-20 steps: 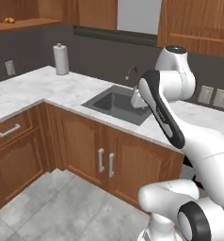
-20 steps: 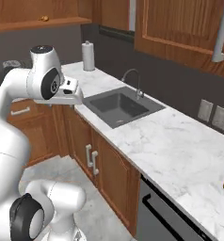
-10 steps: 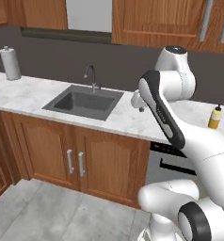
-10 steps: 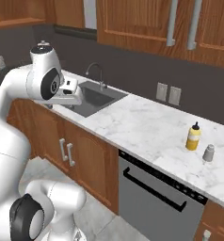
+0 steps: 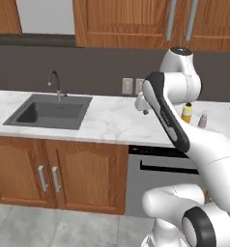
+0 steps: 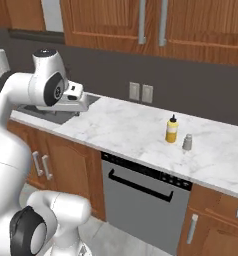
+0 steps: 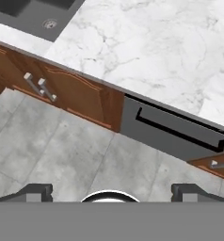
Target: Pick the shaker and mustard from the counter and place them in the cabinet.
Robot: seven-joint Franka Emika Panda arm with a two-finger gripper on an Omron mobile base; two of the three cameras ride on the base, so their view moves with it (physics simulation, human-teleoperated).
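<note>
Counter (image 6: 141,135) of white grey-veined marble runs across the scene above brown wooden base doors and a grey dishwasher front (image 6: 141,200). Above it hangs the brown wooden wall cabinet (image 6: 191,25), doors closed, with long grey bar handles. A dark sink (image 5: 47,111) with a curved faucet is set into the counter's left part. The mustard (image 6: 171,129) stands upright on the counter toward the right, about midway between its near edge and the wall, with the shorter grey shaker (image 6: 187,142) just beside it on the right, slightly nearer. The gripper (image 7: 112,190) sits well left of both, over the floor in front of the counter, its fingers spread wide with nothing between them.
</note>
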